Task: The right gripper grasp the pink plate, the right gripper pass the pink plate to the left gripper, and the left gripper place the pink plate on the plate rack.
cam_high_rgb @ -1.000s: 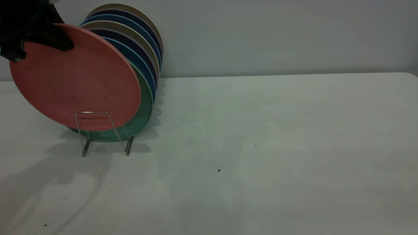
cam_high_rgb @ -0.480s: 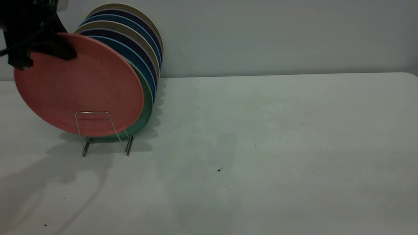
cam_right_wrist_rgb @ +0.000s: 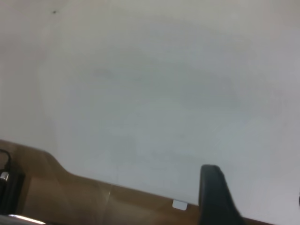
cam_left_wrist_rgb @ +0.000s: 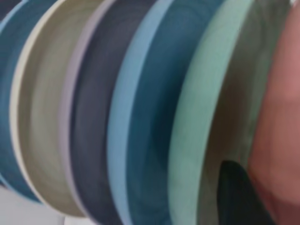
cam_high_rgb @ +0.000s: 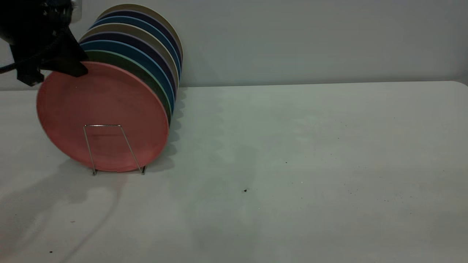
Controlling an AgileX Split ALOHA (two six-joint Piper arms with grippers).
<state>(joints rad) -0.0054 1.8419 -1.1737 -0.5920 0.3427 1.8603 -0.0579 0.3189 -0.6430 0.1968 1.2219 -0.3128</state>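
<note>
One plate is all this comes down to now. Nearest the exterior camera is the front loop of the plate rack [cam_high_rgb: 106,148], thin wire standing at about 8 o'clock on the table [cam_high_rgb: 310,164]. Right behind that loop sits the pink plate [cam_high_rgb: 102,117], on edge with its bottom rim down at the rack's base, face turned toward the camera and leaning back toward 12 o'clock against the teal-green plate [cam_high_rgb: 128,64]. Its flat plane runs roughly 9-to-3 across the view. Behind it, the other plates [cam_high_rgb: 153,40] fan away toward the wall.

The left gripper [cam_high_rgb: 55,60] is a dark shape at the plate's upper rim, around 10 o'clock on the disc (so the plate hangs below and toward 4 o'clock from it). I honestly can't tell whether the fingers are pinching the rim or spread; in the left wrist view one dark finger sits in front of the teal-green plate, right beside pink.

My guess: placement is basically finished, and letting go and lifting straight up along the plate's plane is what's left. The right gripper [cam_right_wrist_rgb: 216,194] is far off over bare table; one finger shows, so again I can't tell.
</note>
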